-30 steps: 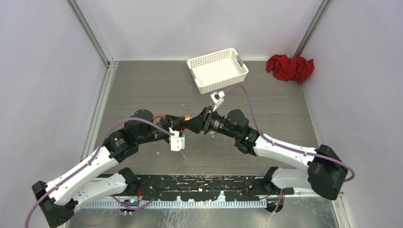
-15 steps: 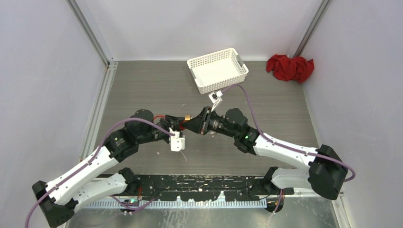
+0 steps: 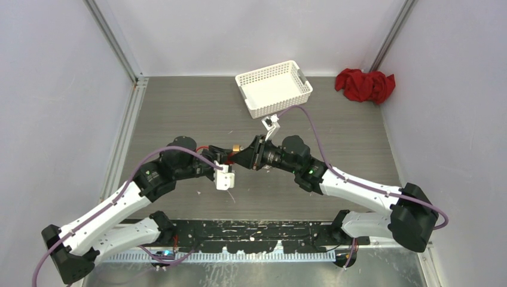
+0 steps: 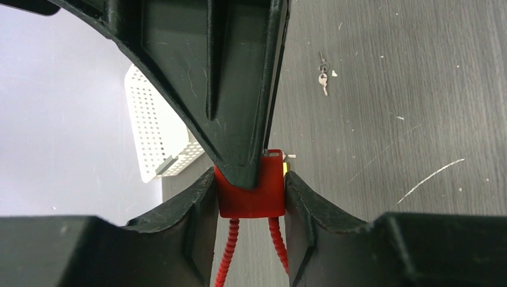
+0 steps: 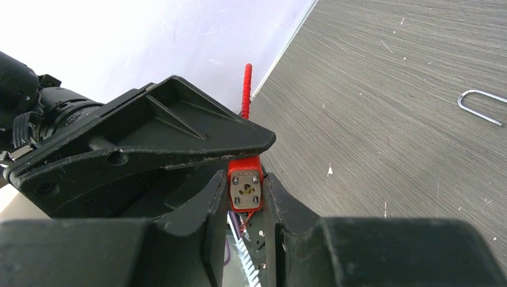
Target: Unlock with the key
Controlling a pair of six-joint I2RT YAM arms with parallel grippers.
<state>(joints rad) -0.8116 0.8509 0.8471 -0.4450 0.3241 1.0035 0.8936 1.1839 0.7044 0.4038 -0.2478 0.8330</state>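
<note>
A red padlock [image 4: 251, 200] with a red ribbed cable shackle [image 4: 226, 251] is held above the table between both grippers. My left gripper [image 4: 250, 179] is shut on the lock body's sides. My right gripper [image 5: 246, 179] is shut on the same lock [image 5: 246, 190], whose metal keyhole face points at that camera with no key in it. In the top view the two grippers meet at mid-table, left [image 3: 222, 156] and right [image 3: 242, 155]. A small key [image 4: 323, 81] on a ring lies on the table beyond the lock.
A white perforated basket [image 3: 274, 88] stands at the back centre and also shows in the left wrist view [image 4: 156, 137]. A red cloth [image 3: 365, 85] lies in the back right corner. A bent metal wire clip [image 5: 478, 106] lies on the table.
Both arms have shifted only slightly. Both grippers now hold the lock at mid-table.
</note>
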